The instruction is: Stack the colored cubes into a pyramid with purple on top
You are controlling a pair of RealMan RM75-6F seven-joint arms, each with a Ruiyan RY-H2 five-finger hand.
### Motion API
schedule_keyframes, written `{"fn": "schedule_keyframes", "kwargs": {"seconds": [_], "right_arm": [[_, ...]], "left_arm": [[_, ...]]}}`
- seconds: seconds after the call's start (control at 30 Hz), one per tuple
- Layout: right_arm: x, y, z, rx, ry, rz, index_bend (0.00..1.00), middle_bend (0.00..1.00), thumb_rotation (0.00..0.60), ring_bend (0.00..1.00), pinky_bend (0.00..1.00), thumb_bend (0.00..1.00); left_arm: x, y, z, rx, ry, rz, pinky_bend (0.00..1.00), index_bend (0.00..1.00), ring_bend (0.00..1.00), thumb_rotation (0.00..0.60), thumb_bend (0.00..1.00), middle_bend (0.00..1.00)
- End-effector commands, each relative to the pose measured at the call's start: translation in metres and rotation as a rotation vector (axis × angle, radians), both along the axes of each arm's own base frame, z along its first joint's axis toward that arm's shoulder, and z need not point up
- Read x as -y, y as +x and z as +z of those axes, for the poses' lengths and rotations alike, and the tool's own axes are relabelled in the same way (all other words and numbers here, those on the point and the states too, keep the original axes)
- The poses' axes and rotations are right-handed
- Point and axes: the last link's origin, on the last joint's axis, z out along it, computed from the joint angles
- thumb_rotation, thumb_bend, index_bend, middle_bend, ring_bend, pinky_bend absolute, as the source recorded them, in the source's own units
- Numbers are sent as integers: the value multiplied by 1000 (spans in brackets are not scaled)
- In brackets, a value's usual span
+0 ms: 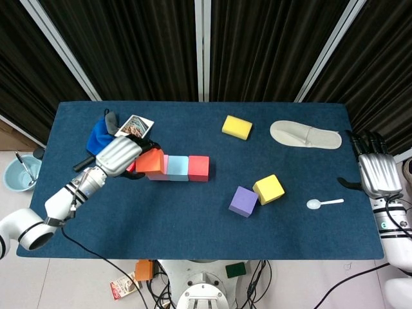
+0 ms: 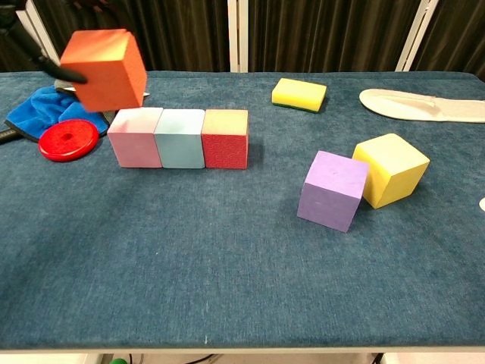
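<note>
My left hand [image 1: 119,155] holds an orange cube [image 1: 150,161] [image 2: 104,68] in the air just above the pink cube [image 2: 135,137], the left end of a row. That row runs pink, light blue [image 2: 180,138], red [image 2: 225,138] on the blue table. A purple cube [image 1: 243,201] [image 2: 333,189] and a yellow cube [image 1: 268,188] [image 2: 389,169] sit touching each other at the centre right. My right hand [image 1: 377,172] hovers open past the table's right edge, holding nothing.
A yellow sponge [image 1: 237,127] and a white shoe insole [image 1: 305,134] lie at the back right. A white spoon [image 1: 324,203] rests near the right edge. At the back left are a blue cloth [image 1: 100,134], a red disc [image 2: 69,140] and a photo card [image 1: 134,126].
</note>
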Motion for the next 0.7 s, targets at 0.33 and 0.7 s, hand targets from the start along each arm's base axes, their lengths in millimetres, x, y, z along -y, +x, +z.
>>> {"fn": "schedule_keyframes", "kwargs": {"seconds": [0.33, 0.7], "right_arm": [[-4, -2, -3, 6, -11, -31, 2, 129, 600, 0, 0, 67], [-2, 1, -6, 9, -19, -48, 1, 129, 600, 0, 0, 66]], "left_arm": [[-35, 4, -28, -23, -87, -46, 282, 317, 321, 600, 176, 304], [-47, 0, -39, -28, -126, -67, 269, 317, 305, 600, 177, 302]]}}
